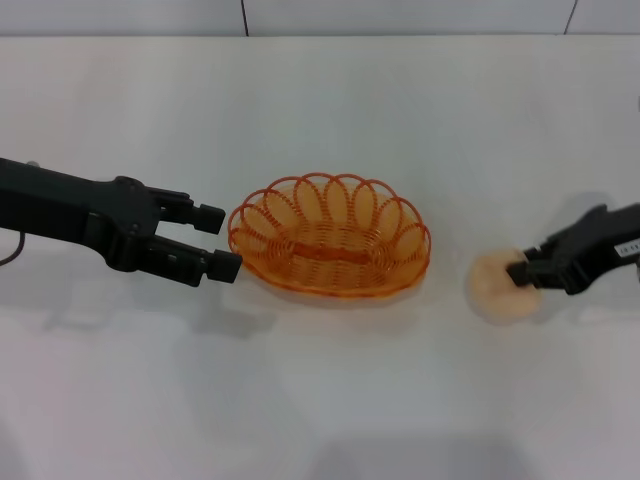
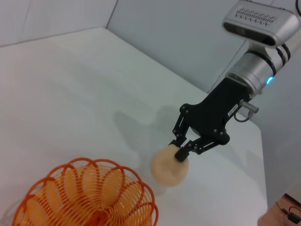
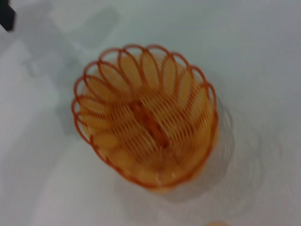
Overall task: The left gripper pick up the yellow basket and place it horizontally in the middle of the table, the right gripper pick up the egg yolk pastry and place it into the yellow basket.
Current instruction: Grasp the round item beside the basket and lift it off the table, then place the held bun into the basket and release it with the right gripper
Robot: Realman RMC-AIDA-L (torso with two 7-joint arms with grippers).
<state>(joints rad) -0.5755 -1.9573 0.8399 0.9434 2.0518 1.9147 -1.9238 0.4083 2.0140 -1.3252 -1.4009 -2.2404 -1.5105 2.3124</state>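
The yellow basket (image 1: pixel 330 236) lies lengthwise across the middle of the table (image 1: pixel 320 400); it also shows in the left wrist view (image 2: pixel 87 197) and the right wrist view (image 3: pixel 146 117). My left gripper (image 1: pixel 222 241) is open just left of the basket's rim, with its fingertips beside it and nothing held. The egg yolk pastry (image 1: pixel 497 285) is just above the table to the right of the basket. My right gripper (image 1: pixel 524 270) is at the pastry's right side. In the left wrist view its fingers (image 2: pixel 181 149) pinch the top of the pastry (image 2: pixel 168 167), which is lifted just off the table.
The back wall (image 1: pixel 400 15) runs along the table's far edge. In the left wrist view the table's right edge (image 2: pixel 262 160) is close behind the right arm (image 2: pixel 256 70). There is bare tabletop between the basket and the pastry.
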